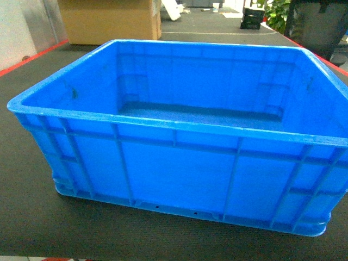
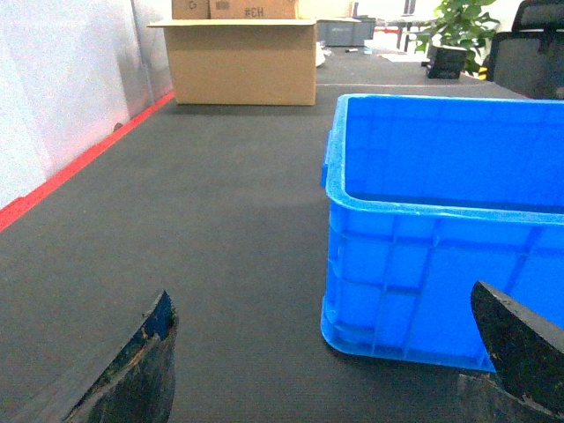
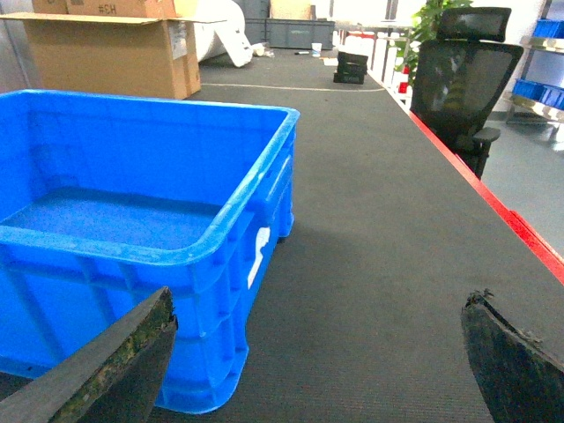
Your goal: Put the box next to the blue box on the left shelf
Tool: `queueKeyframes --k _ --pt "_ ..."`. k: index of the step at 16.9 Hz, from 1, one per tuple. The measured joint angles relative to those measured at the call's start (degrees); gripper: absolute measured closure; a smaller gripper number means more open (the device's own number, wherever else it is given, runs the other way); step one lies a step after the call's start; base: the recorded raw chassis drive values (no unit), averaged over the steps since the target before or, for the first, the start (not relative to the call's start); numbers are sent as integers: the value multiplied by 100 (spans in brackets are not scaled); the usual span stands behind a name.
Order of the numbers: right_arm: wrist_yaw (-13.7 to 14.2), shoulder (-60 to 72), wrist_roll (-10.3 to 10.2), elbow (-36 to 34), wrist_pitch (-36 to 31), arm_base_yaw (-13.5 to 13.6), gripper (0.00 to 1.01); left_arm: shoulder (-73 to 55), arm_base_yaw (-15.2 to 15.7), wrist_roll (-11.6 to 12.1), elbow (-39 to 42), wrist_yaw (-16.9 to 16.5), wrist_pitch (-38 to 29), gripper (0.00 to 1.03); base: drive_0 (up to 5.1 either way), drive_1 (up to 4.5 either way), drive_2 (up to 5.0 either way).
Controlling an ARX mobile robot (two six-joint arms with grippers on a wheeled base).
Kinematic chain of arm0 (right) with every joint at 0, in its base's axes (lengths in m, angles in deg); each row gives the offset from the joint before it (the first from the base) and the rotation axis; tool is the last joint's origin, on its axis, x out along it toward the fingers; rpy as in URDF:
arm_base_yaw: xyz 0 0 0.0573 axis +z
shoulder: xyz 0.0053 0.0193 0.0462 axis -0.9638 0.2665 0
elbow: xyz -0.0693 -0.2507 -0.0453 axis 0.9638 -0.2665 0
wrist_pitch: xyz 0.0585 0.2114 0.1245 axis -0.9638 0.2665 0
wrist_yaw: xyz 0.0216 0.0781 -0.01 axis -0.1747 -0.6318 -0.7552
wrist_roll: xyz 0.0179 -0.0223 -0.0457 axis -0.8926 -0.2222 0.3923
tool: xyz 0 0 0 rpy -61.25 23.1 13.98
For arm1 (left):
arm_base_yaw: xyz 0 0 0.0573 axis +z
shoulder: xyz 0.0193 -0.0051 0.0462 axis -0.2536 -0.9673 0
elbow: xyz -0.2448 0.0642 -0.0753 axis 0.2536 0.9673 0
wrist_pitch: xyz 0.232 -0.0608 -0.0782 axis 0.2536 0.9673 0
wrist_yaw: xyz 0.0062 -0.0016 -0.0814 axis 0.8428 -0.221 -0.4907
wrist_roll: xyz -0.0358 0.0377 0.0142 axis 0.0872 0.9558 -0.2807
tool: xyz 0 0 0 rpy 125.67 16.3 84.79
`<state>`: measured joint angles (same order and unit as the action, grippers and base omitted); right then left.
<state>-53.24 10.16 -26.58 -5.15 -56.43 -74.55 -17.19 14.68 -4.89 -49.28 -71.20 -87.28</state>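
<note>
large bright-blue open-top plastic crate (image 1: pixel 179 147) with thick rolled rim and ribbed outer walls fills most of the head view, sitting flat on a dark grey textured mat surface (image 1: pixel 32 217); inside is bare, smooth blue floor showing. no roller shelf in any view. brown cardboard box (image 1: pixel 109 22) at upper left of head view, well behind the crate, flaps open. red edge strip (image 1: pixel 32 57) runs along the upper left of the mat, another at the upper right. left wrist view: left tool (image 2: pixel 339 370) low in frame, two worn black fingers (image 2: pixel 141 370) spread wide at the bottom corners, nothing between them but mat and the crate's near corner; the crate (image 2: pixel 441 247) takes up the right half of the frame, just ahead of the right-hand finger, contact cannot be told. cardboard box (image 2: pixel 242 57) at top centre, green potted plant (image 2: pixel 454 26) at upper right. right wrist view: right tool (image 3: pixel 322 361) also low, scuffed black fingers (image 3: pixel 123 366) wide apart at the bottom corners, gripping nothing; the left-hand finger overlaps the crate (image 3: pixel 132 229) wall in the picture, touching or not cannot be told. the crate sits in the left half of this frame. black office chair (image 3: pixel 463 84) at upper right beyond the red strip, cardboard box (image 3: pixel 110 53) at upper left.
</note>
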Motion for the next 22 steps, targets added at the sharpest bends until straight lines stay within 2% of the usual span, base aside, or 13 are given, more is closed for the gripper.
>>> queueKeyframes --k 22 --pt "0 0 0 0 -2 0 3 0 0 0 0 0 0 5 0 0 0"
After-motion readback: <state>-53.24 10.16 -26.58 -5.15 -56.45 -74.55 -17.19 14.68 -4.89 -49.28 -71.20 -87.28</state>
